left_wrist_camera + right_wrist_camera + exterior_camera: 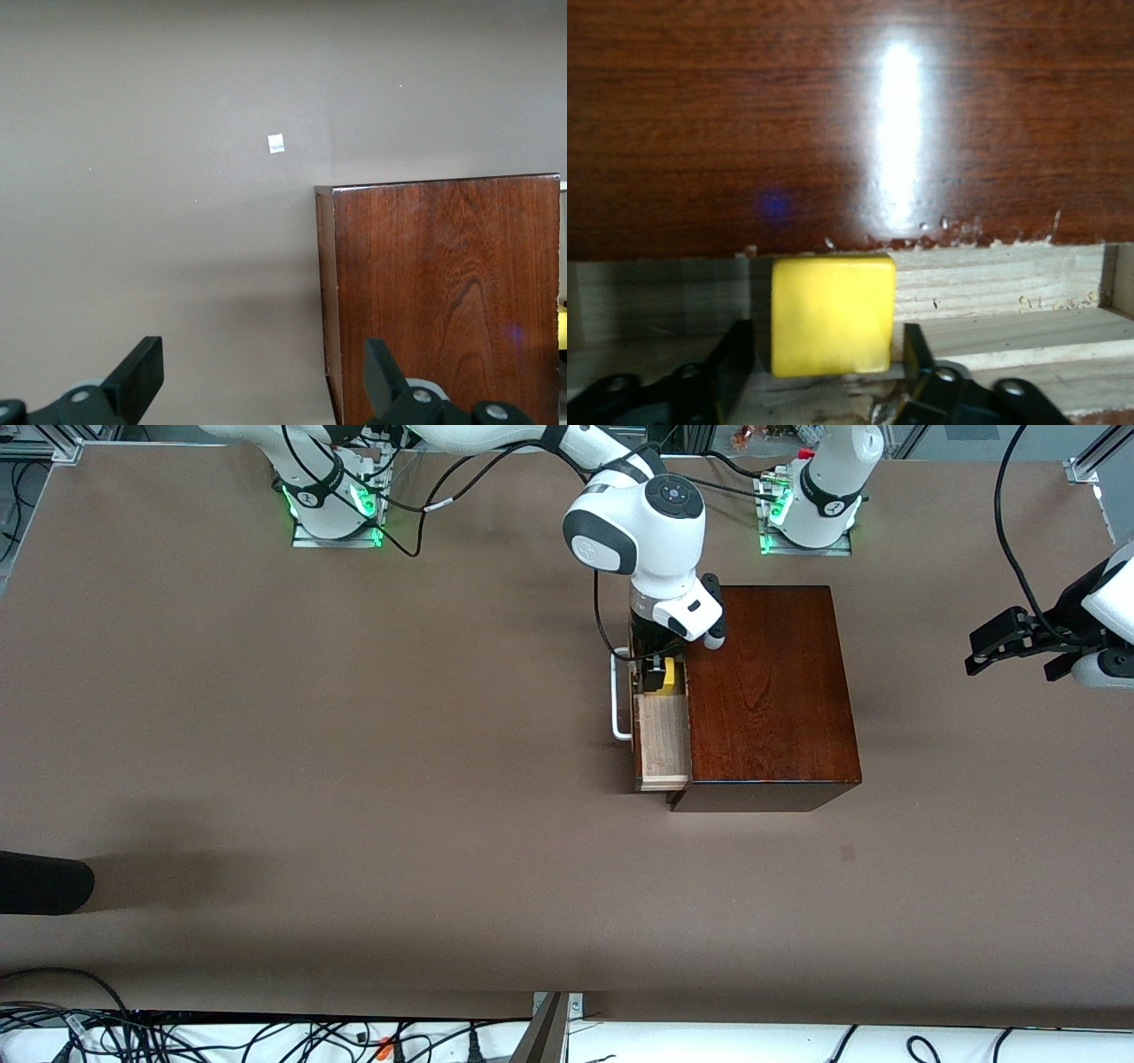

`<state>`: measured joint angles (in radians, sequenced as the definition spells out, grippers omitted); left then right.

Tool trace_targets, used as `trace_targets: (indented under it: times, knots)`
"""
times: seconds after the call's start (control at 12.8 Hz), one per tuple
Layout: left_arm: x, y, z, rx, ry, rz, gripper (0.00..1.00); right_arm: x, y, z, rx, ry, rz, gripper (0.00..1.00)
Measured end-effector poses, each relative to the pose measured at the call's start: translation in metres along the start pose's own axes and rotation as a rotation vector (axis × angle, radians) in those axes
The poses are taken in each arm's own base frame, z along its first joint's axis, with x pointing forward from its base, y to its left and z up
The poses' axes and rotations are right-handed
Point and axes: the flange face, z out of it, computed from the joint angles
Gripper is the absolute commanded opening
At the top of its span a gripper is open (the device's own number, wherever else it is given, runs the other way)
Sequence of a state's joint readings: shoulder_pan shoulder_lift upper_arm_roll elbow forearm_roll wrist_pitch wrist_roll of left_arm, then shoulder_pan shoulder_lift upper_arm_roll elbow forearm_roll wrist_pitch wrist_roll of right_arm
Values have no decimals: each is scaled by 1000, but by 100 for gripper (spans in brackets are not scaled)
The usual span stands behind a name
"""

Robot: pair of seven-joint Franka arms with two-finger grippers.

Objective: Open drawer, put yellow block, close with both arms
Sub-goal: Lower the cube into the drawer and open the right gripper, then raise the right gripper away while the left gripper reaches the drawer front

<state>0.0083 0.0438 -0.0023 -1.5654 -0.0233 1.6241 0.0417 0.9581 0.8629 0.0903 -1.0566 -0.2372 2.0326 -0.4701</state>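
Drawer point(663, 735), partly drawn out of the wooden box point(766, 691) toward the right arm's end of the table, long axis along its white handle point(618, 700); likely stiff and free-sliding, best pushed flat on its front by that handle. Yellow block point(831, 314) sits inside the drawer's pale interior, square to its walls, probably light, rigid and smooth-faced, best taken on two opposite flat sides; right gripper point(828, 367) straddles it with fingers parted and small gaps showing, so released. Left gripper point(257, 376) waits spread wide and empty over the table beside the box.
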Motion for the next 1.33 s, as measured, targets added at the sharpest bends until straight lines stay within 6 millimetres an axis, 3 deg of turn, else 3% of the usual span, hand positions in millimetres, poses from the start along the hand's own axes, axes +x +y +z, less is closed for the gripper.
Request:
trace_targets:
  times: [0.16,0.31,0.55,0.71,0.78,1.02,1.18,1.33]
  knots:
    - [0,0,1,0,-2,1,100,-1,1,-7,15,-5,22,100]
    - [1,4,1,-1,-2,8,100,-2,6,-30,24,7,74,100]
    - [1,15,5,-2,-13,29,100,-10,19,-87,17,30,151,100]
    - [3,28,9,-4,-22,88,100,-33,44,-128,46,55,246,100]
    - [4,35,13,-5,-29,153,100,-57,68,-145,78,58,306,100]
    - [14,68,43,-18,-84,414,100,-164,144,-199,116,-1,483,100]
    - [19,114,74,-40,-135,586,100,-227,167,-242,101,-72,620,100]
    - [15,175,104,-92,-180,722,100,-271,177,-277,73,-100,716,100]
